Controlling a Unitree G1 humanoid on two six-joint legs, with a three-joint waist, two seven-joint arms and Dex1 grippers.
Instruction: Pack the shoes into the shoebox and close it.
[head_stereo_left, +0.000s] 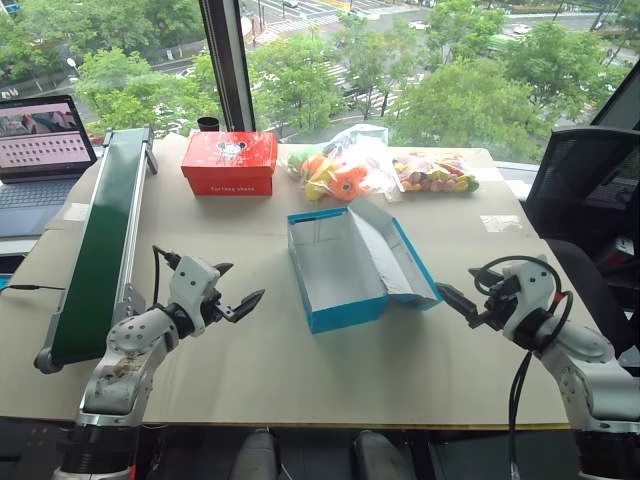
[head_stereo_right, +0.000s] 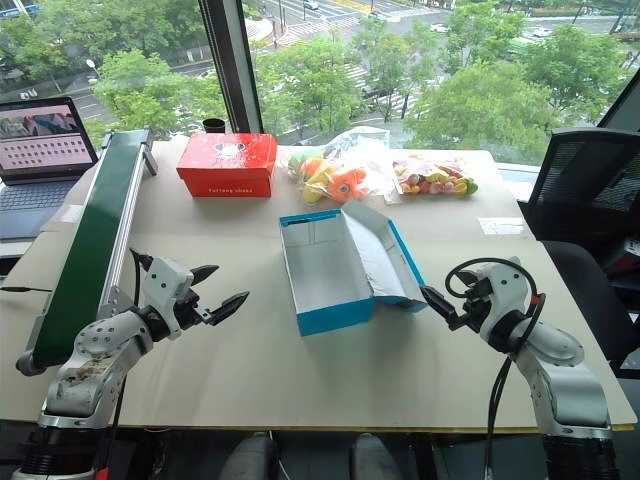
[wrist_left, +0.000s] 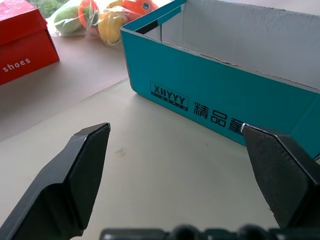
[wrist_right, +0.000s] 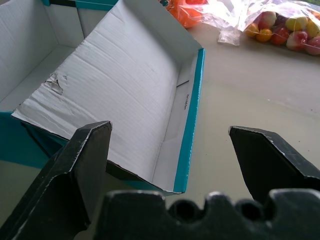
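In the head view the open cyan shoebox (head_stereo_left: 345, 270) sat mid-table, at three o'clock from the spread, empty left gripper (head_stereo_left: 243, 295) and nine o'clock from the spread right gripper (head_stereo_left: 455, 300). The left wrist view showed its lettered wall beyond parted fingers (wrist_left: 75, 175); the right wrist view its white lid (wrist_right: 125, 90).

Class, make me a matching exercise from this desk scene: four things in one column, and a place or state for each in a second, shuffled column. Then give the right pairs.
Things:
1. shoebox
2. red box
3. laptop
4. conveyor

Place or state:
A. far left edge, screen lit
B. middle of the table, lid open, nothing inside
C. long green belt down the table's left side
D. closed, at the back, left of the bagged toys

Pairs: 1-B, 2-D, 3-A, 4-C
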